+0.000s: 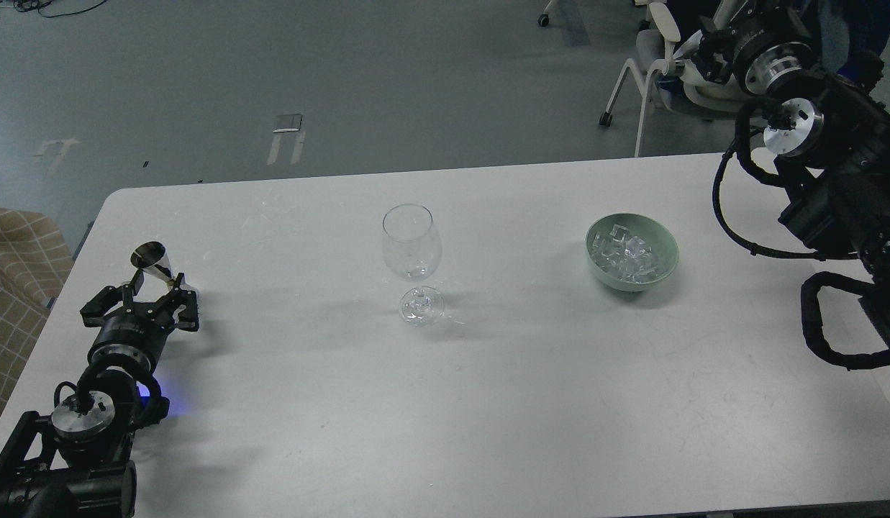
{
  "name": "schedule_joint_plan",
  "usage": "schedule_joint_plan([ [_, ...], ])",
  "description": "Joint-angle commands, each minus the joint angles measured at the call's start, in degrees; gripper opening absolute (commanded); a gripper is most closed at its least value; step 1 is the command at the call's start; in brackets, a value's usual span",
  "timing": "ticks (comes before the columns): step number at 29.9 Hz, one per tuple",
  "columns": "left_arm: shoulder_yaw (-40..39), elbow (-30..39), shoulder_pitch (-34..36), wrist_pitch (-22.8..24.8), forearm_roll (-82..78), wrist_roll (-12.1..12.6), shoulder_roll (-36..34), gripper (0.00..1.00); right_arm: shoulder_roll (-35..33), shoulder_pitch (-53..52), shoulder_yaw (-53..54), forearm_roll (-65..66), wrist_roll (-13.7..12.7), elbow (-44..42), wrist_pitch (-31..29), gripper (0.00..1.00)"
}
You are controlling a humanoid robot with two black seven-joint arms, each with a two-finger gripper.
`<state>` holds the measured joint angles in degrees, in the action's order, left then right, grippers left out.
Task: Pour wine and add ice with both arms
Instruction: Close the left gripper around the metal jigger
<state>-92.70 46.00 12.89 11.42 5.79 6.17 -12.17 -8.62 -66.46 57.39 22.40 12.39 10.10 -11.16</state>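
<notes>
A: Why does the left gripper (pixel 151 289) sit at lower left with fingers spread?

B: It brackets the metal jigger (pixel 155 265), apparently for pickup; contact unclear. The jigger's long axis tilts toward upper left.

A: Ice (pixel 627 253)?

B: In the green bowl (pixel 664 262), right of the upright wine glass (pixel 411 248). The right gripper (pixel 706 50), upper right: state undeterminable.

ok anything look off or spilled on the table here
Nothing stands out. The wine glass stands upright and empty mid-table, the ice sits inside the green bowl, and no spill shows. The left gripper is around a small metal jigger.
</notes>
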Motion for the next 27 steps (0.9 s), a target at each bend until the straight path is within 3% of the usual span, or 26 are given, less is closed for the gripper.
schedule_joint_plan([
  [1,-0.11,-2.48,2.31,0.09,0.01,0.68,0.04,0.57,-0.17,-0.07,0.0,0.01,-0.09,0.01,0.0,1.0],
  [7,-0.11,-3.45,3.72,0.09,0.01,0.68,0.13,0.55,-1.23,-0.07,-1.57,0.01,-0.09,0.01,0.0,1.0],
  [17,-0.11,-6.18,5.92,0.36,0.19,1.74,0.21,0.41,-1.23,-0.07,-3.42,0.01,-0.09,0.01,0.0,1.0],
  [27,-0.37,-10.22,7.59,5.98,0.27,1.56,0.13,0.35,-1.23,-0.07,-4.39,0.01,0.0,0.01,0.0,1.0],
])
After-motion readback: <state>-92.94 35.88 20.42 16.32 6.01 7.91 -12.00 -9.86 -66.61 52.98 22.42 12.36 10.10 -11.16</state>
